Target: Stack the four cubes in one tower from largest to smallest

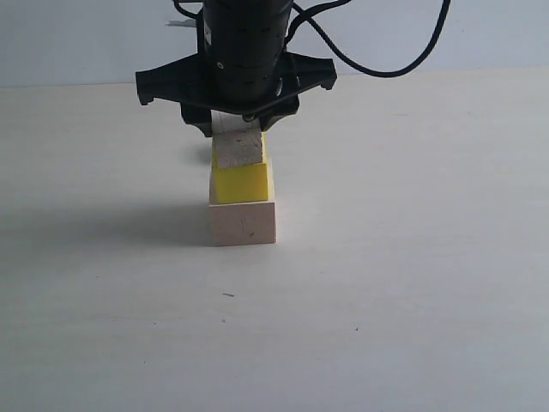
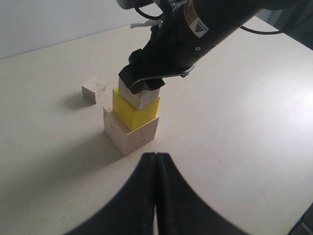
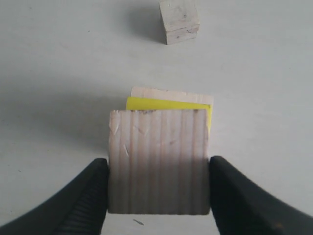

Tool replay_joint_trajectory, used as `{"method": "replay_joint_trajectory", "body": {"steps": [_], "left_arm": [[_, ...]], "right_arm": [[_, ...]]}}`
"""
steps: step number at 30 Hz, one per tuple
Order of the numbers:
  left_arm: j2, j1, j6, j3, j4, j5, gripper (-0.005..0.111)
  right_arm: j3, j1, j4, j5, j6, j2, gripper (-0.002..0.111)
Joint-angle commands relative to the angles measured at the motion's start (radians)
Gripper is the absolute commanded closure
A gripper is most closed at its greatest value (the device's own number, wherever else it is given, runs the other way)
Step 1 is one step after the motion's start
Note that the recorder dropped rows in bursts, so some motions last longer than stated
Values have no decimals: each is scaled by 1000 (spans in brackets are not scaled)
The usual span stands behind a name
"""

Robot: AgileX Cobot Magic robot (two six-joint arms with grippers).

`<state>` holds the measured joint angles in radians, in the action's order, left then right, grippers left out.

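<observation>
Left wrist view shows the tiny cube, unseen in exterior view.

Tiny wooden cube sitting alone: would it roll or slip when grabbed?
The tiny cube is probably rigid: it looks like solid wood. Flat faces suggest it slides rather than rolls. Its bare, matte grain likely grips well.

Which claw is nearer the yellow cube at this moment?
Right. The right claw is directly above the yellow cube, gripping the smaller wood cube just over it. The left claw is shut and stands off to one side, well apart from it.
</observation>
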<state>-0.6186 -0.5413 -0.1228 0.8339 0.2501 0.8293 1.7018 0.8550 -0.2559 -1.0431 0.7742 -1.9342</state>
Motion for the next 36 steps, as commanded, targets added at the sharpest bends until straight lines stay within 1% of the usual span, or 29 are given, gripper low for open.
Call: {"method": "replay_joint_trajectory", "body": {"steps": [1,17,31,36], "left_arm": [[4,-7,3,-5,-2,-13,107],[4,-7,3,-5,-2,-10,107],[4,-7,3,-5,-2,-10,107],[4,-7,3,-5,-2,-10,107]], "right_arm": [[11,-5,-16,10,13,1,52],[11,-5,-30,20,86,1,52],[11,-5,-33,20,86,1,52],[11,-5,-33,18,119,1,52]]}}
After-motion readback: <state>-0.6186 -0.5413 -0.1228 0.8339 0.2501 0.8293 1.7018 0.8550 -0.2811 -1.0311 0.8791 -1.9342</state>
